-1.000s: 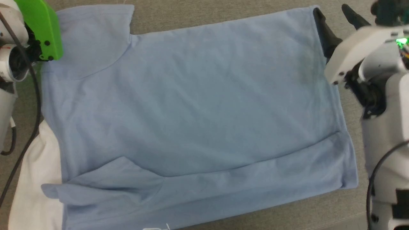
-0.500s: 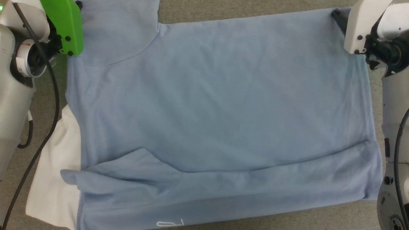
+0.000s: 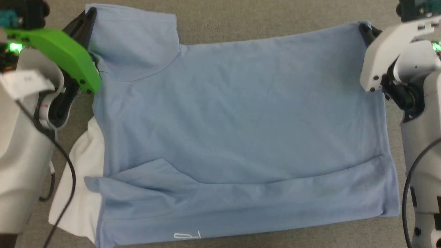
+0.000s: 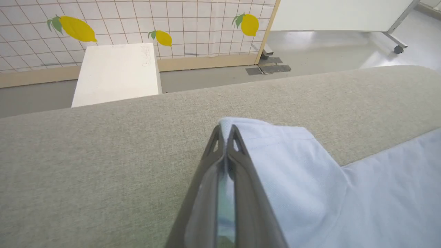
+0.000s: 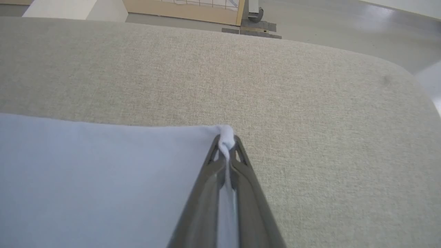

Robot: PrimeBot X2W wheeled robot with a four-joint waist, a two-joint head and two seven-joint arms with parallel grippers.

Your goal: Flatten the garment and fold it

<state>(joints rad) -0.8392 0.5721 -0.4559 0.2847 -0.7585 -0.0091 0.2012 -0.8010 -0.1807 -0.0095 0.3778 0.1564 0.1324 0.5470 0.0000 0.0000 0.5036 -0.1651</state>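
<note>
I have the garment (image 3: 241, 120) spread almost flat on the grey cloth-covered worktop (image 3: 275, 13). A fold line runs across the garment's near part, and white fabric (image 3: 79, 179) pokes out from under its left edge. My left end effector (image 4: 225, 129) is pinched tight on the tip of the garment's far left sleeve, and my right end effector (image 5: 225, 137) is clamped on the garment's far right corner, with a tuft of cloth bunched between its fingertips.
</note>
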